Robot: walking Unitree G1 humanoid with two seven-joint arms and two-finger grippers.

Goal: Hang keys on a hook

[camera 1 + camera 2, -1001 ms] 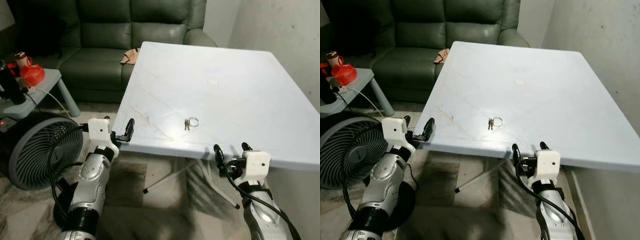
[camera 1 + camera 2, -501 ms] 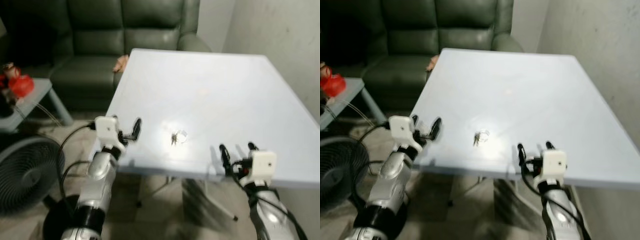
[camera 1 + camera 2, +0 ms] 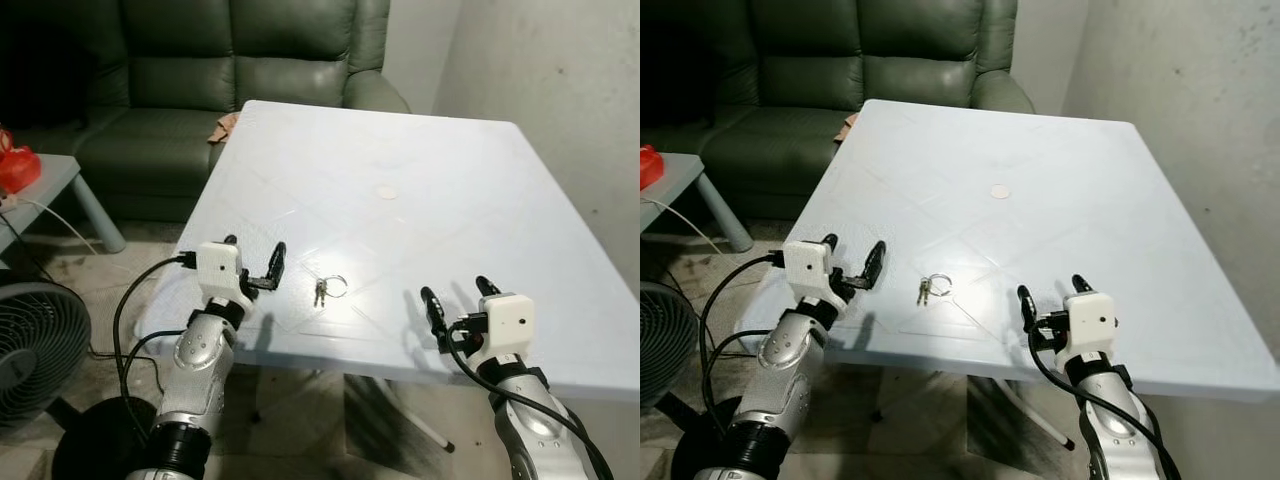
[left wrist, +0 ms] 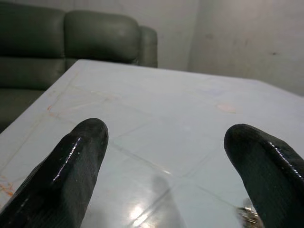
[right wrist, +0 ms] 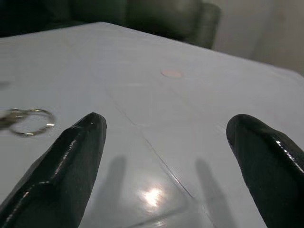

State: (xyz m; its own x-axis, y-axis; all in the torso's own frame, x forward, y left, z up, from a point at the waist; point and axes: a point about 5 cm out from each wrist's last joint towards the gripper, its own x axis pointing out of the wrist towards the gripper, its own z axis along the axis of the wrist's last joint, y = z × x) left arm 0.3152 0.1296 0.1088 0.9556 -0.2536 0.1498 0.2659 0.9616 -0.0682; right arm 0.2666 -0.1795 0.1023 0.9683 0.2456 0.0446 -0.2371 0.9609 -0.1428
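A small bunch of keys on a metal ring (image 3: 327, 289) lies on the white table (image 3: 400, 170), near its front edge. My left gripper (image 3: 253, 266) hovers open over the table's front left part, a short way left of the keys. My right gripper (image 3: 456, 301) is open over the front edge, to the right of the keys. In the right wrist view the key ring (image 5: 27, 121) lies off to one side of the black fingers (image 5: 71, 161). In the left wrist view a bit of the keys (image 4: 247, 216) peeks out beside one finger (image 4: 266, 166).
A dark green sofa (image 3: 180, 90) stands behind the table. A grey side table (image 3: 40, 195) with a red object (image 3: 12, 165) is at the left, and a black floor fan (image 3: 35, 350) sits below it. A bare wall (image 3: 560, 90) runs along the right.
The camera has come closer to the table and turned a little. Both grippers, which were at the table's front edge, have now moved in over the tabletop on either side of the keys.
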